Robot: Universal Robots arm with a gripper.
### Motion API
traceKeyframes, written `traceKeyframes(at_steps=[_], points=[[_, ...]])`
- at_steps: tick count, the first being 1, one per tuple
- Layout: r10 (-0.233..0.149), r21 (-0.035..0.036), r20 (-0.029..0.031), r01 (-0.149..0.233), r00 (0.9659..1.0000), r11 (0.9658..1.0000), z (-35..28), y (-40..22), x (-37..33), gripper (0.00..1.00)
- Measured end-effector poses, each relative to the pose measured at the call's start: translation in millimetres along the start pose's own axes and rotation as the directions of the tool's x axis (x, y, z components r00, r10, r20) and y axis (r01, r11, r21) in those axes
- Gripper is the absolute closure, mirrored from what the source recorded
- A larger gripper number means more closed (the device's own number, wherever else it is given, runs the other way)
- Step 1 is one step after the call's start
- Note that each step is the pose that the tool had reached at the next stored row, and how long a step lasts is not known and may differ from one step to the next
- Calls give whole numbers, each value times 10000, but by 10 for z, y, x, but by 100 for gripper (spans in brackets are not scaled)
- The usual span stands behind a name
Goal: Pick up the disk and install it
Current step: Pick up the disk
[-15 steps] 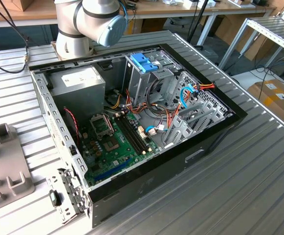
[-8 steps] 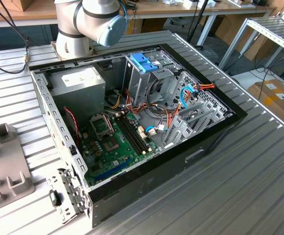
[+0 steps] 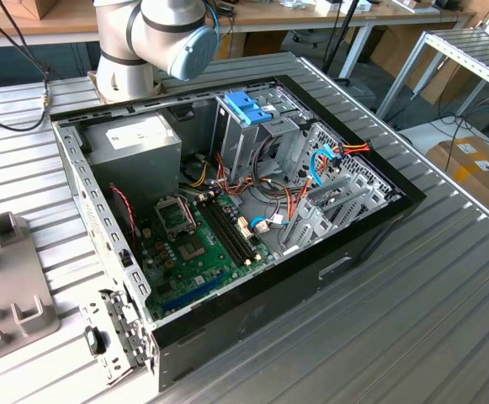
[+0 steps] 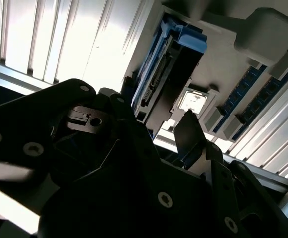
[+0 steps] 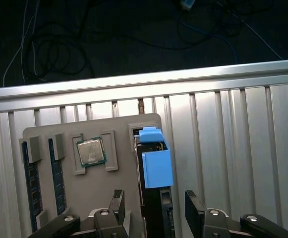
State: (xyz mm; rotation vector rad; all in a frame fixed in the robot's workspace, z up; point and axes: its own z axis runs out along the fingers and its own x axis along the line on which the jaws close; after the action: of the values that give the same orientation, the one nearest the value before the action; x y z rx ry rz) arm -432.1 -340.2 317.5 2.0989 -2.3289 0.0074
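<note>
The disk [image 5: 157,166] stands on edge in a slot of a grey holder tray [image 5: 119,126], its blue plastic rail facing the camera in the first wrist view. My gripper [image 5: 156,204] is open just above it, with one dark finger on each side and a gap to the disk on both. In the second wrist view the disk [image 4: 166,79] shows its connector edge and blue rail, with one fingertip [image 4: 187,130] close beside it. The open computer case [image 3: 358,231] lies on the table in the exterior view.
The tray also carries a processor chip [image 5: 90,151] and two memory sticks [image 5: 30,178]. Inside the case are a metal drive cage with a blue top [image 3: 248,108], a grey power supply box [image 3: 135,139] and the green motherboard [image 3: 198,252]. The arm's base [image 3: 156,38] stands behind the case.
</note>
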Motion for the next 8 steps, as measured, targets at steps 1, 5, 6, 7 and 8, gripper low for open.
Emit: traceKeyframes(at_steps=[1,5,6,7,8], points=[[-1,-1,0,1,10000,10000,22,2,0,40],[-13,-3,-7,13,10000,10000,54,4,0,40],[-15,-3,-8,15,10000,10000,54,4,0,40],[-15,0,-6,15,10000,10000,56,4,0,40],[-15,-1,-6,15,10000,10000,56,4,0,40]])
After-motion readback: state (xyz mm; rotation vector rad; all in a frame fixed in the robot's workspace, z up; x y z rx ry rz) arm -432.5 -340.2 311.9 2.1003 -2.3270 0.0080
